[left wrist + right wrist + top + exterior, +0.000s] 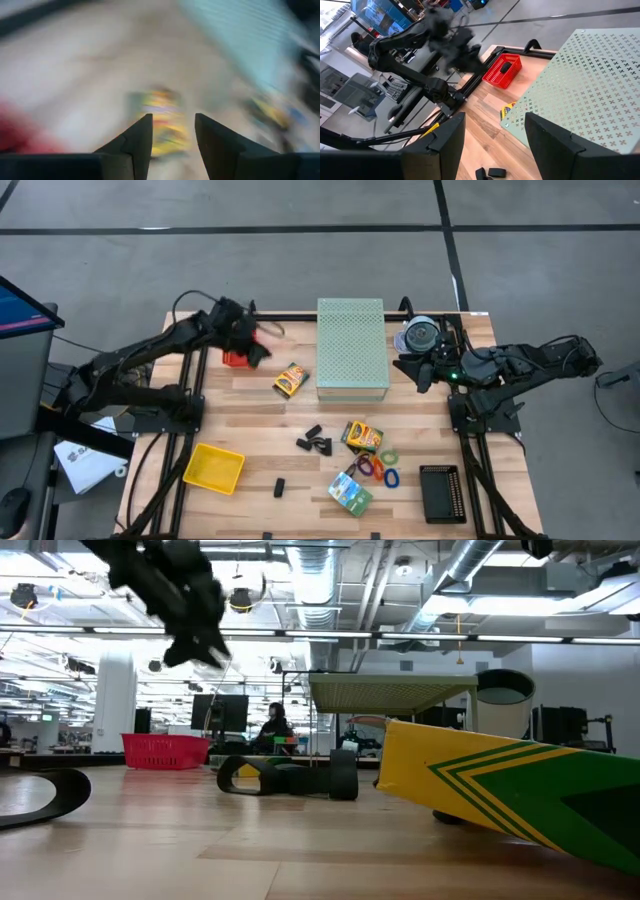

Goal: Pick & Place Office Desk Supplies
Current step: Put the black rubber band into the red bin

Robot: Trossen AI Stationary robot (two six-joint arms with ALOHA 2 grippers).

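A yellow tray (214,468) lies at the left front of the desk (250,425), and the left claw (252,346) hangs above the red basket (235,359) at the far left, fingers parted and empty. To its right a yellow crayon box (290,380) lies beside the pale green perforated box (351,345), with black binder clips (314,444), another crayon box (362,436), coloured elastic loops (378,468) and a green packet (350,493) nearer the front. The right claw (415,367) waits at the perforated box's right edge, fingers spread, holding nothing.

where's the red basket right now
In the high view the red basket sits at the table's far left, under the left pincer, left of the small yellow box.
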